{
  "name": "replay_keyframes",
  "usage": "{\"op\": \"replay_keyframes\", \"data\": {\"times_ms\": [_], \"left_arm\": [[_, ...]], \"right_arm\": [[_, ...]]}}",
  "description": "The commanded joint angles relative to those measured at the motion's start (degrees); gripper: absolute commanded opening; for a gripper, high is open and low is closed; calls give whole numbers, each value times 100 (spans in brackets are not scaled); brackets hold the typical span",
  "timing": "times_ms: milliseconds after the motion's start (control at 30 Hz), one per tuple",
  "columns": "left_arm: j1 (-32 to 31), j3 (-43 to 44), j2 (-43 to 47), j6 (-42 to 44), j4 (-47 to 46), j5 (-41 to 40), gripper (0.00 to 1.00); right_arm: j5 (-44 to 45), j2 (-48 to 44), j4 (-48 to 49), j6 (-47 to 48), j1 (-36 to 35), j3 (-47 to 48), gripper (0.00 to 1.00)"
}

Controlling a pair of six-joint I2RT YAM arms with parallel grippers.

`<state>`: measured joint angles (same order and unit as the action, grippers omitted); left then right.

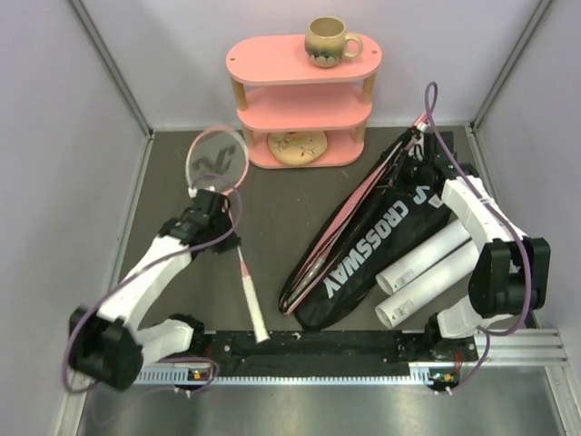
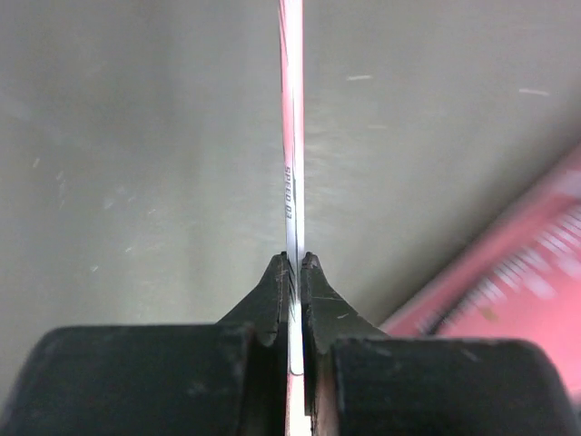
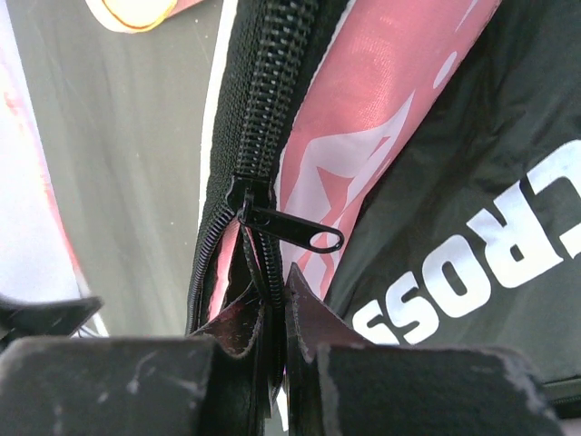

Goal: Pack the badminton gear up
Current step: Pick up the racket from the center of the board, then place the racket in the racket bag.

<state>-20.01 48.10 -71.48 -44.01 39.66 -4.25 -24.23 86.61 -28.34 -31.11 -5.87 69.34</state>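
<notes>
A pink-framed racket (image 1: 216,157) is held up at the left, its white handle (image 1: 251,304) pointing toward the near edge. My left gripper (image 1: 215,216) is shut on its thin shaft (image 2: 290,182), just above the handle; the fingertips (image 2: 276,277) press it from both sides. A black CROSSWAY bag (image 1: 386,241) lies diagonally at the right, with pink along its edge. My right gripper (image 1: 419,162) is at the bag's far end, shut on the open zipper edge (image 3: 265,136) just below the zipper pull (image 3: 292,229). Two white tubes (image 1: 427,271) lie beside the bag.
A pink three-tier oval shelf (image 1: 304,102) stands at the back with a beige mug (image 1: 329,41) on top and a round patterned disc (image 1: 298,145) on its lowest tier. Grey walls close in both sides, and the arm bases' rail (image 1: 318,350) runs along the near edge.
</notes>
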Motion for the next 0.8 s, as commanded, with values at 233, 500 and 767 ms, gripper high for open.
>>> {"op": "replay_keyframes", "data": {"times_ms": [233, 500, 767], "left_arm": [[-713, 490, 2921, 2379, -336, 3562, 0], [-2629, 860, 2806, 2230, 174, 934, 0], [-4554, 1079, 2167, 2615, 59, -3078, 0]], "right_arm": [[261, 690, 338, 132, 68, 1283, 0], [287, 902, 153, -34, 288, 1706, 0], [788, 770, -356, -597, 561, 1635, 0]]}}
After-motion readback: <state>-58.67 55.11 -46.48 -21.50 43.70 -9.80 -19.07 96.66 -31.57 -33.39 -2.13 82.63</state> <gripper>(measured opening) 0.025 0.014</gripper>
